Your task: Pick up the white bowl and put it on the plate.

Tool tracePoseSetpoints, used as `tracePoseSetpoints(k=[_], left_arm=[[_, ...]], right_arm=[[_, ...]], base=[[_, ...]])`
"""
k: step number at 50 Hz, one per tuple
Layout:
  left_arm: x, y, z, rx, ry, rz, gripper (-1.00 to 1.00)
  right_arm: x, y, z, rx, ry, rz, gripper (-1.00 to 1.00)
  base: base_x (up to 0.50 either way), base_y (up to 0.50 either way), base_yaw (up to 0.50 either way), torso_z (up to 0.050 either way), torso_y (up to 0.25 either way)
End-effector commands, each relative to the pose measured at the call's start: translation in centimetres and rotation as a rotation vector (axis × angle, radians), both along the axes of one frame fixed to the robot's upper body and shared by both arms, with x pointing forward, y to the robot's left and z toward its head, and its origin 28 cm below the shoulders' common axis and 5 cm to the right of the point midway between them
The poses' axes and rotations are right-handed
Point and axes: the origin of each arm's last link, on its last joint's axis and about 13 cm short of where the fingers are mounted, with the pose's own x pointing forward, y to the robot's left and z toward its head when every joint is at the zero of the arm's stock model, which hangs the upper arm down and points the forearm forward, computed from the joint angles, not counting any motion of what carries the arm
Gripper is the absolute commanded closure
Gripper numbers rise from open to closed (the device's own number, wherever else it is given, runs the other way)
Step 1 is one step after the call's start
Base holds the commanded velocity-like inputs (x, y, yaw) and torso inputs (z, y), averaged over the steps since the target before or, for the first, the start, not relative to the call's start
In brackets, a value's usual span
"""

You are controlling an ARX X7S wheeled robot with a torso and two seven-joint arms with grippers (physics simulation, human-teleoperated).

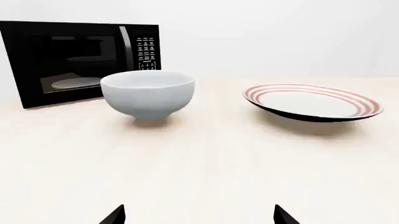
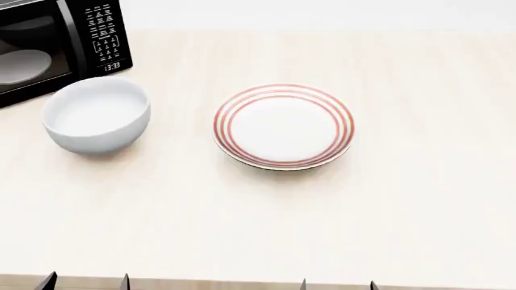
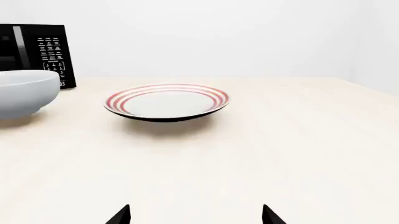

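Observation:
The white bowl (image 2: 96,115) stands upright and empty on the pale table, at the left, just in front of the microwave; it also shows in the left wrist view (image 1: 148,93) and at the edge of the right wrist view (image 3: 25,92). The plate (image 2: 283,125) with red rings lies at the table's middle, to the right of the bowl, and shows in both wrist views (image 1: 313,101) (image 3: 167,101). My left gripper (image 2: 86,283) and right gripper (image 2: 339,285) are both open and empty at the table's near edge, well short of both things. Only the fingertips (image 1: 117,215) (image 3: 121,216) show.
A black microwave (image 2: 52,42) with a pale dish inside stands at the back left, close behind the bowl; it shows in the left wrist view (image 1: 74,58). The pale table (image 2: 419,199) reaches to a white wall behind.

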Motion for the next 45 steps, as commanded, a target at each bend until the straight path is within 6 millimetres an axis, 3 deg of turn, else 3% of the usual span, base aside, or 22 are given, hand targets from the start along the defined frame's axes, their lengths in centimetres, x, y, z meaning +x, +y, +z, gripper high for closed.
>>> tracePoseSetpoints(k=[1,18,25,32,40,45], left_arm=[[0.1,-0.1,-0.1,0.016,-0.002,-0.006,-1.0],[0.0,0.0,0.2,0.03,-0.01,-0.018,-1.0],[-0.8,0.1,1.9,0.083,-0.068,0.003,-1.0],[-2.2,-0.1,6.2,0.131,-0.199,-0.003,-1.0],[-4.0,-0.4,9.9,0.159,-0.31,0.014,-1.0],[-5.2,-0.4,11.9,0.141,-0.374,0.025,-1.0]], right_arm=[[0.3,0.1,-0.1,-0.015,0.001,0.009,-1.0],[-0.1,0.2,0.4,-0.043,-0.022,0.015,-1.0],[-0.5,0.3,1.5,-0.046,-0.051,0.019,-1.0],[-2.0,0.8,5.8,-0.047,-0.171,0.029,-1.0],[-4.3,1.6,11.2,-0.088,-0.339,0.024,-1.0],[-5.7,2.1,13.5,-0.092,-0.405,0.055,-1.0]], base=[[0.0,0.0,0.0,0.0,0.0],[0.0,0.0,0.0,0.0,0.0],[0.0,0.0,0.0,0.0,0.0],[0.0,0.0,0.0,0.0,0.0],[0.0,0.0,0.0,0.0,0.0],[0.0,0.0,0.0,0.0,0.0]])
